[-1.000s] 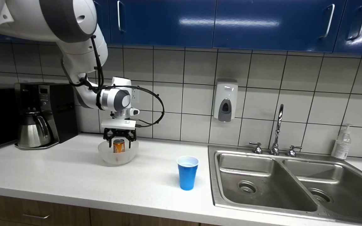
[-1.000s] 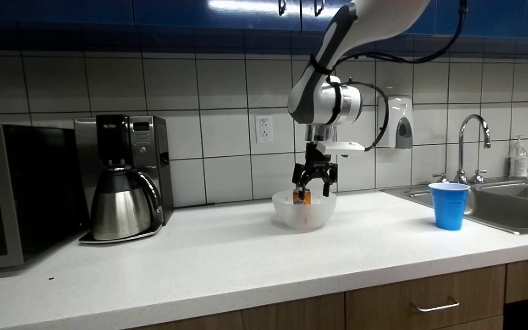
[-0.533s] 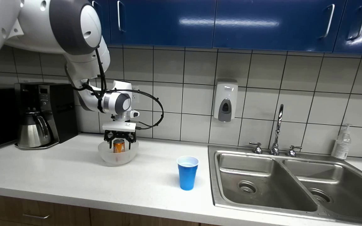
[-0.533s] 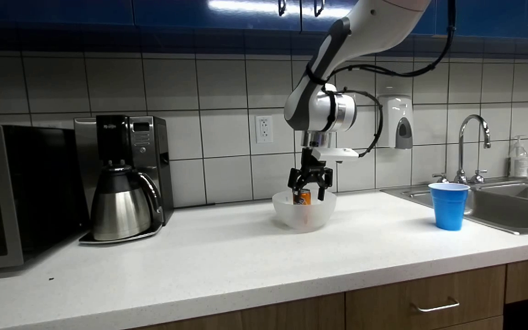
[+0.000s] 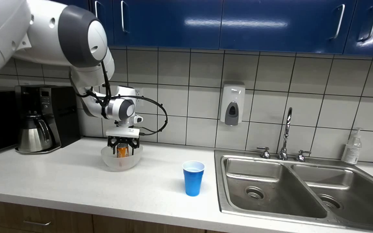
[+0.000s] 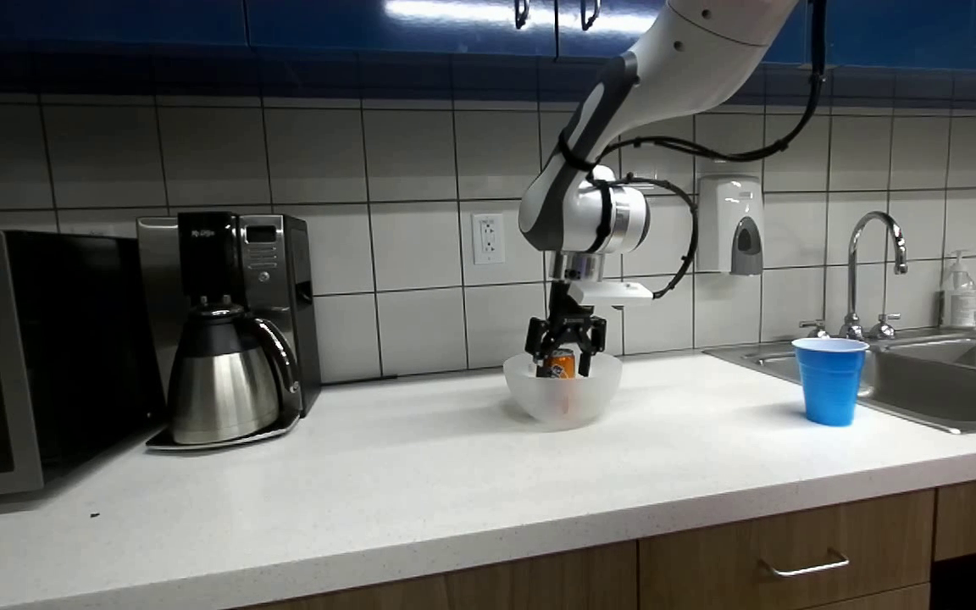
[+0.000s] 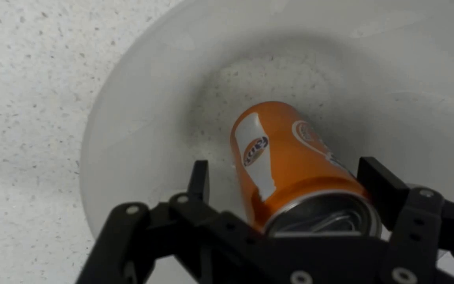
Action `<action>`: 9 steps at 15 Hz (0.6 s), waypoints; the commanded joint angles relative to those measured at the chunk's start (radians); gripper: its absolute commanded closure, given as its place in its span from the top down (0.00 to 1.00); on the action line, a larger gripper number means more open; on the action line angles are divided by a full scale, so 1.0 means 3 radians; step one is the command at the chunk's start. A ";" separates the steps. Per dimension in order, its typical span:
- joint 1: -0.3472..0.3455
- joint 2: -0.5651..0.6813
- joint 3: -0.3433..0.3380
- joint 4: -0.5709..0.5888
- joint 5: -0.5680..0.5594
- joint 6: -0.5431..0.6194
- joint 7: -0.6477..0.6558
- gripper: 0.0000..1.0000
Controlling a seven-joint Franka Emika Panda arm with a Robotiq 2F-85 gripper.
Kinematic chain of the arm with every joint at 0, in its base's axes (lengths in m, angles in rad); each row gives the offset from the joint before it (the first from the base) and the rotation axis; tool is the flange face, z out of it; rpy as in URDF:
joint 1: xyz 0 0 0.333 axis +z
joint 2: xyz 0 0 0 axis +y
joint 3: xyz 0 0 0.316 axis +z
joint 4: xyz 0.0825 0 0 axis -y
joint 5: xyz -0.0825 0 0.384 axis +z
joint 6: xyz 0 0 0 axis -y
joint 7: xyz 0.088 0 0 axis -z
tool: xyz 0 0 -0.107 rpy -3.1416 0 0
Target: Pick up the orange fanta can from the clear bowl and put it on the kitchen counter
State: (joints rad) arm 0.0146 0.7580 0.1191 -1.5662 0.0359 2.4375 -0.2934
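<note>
The orange fanta can [image 5: 122, 151] stands tilted inside the clear bowl [image 5: 120, 165], its silvery top up. Can [image 6: 562, 363] and bowl [image 6: 561, 408] show in both exterior views. The bowl rests on the white-grey kitchen counter [image 5: 76, 183]. My gripper [image 5: 123, 150] points down over the bowl, its fingertips below the rim level, one on each side of the can's upper part. In the wrist view the gripper [image 7: 288, 173] is open: the left finger is apart from the can [image 7: 286, 154]; the right finger is against or very close to it. The palm hides part of the can's top.
A blue cup [image 5: 193, 179] stands on the counter between the bowl and the steel sink [image 5: 219, 187]. A coffee maker [image 6: 302, 339] with a steel carafe and a microwave [image 6: 85, 339] stand on the bowl's other side. The tiled wall [image 6: 412, 330] is close behind the bowl.
My gripper has moved down into the bowl, and sideways in an exterior view, so its fingers now straddle the can. The fingers look slightly closer together. Can and bowl have hardly moved.
</note>
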 commanded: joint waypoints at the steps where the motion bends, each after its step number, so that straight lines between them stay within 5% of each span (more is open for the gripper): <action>1: -0.0021 0.0071 0.0026 0.0174 -0.0047 -0.0106 -0.0040 0.71; 5: -0.0029 0.0064 0.0034 0.0188 -0.0041 -0.0106 -0.0052 0.40; 9: -0.0026 0.0052 0.0032 0.0174 -0.0043 -0.0111 -0.0046 0.38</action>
State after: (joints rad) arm 0.0145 0.7657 0.1191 -1.5468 0.0353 2.4374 -0.2935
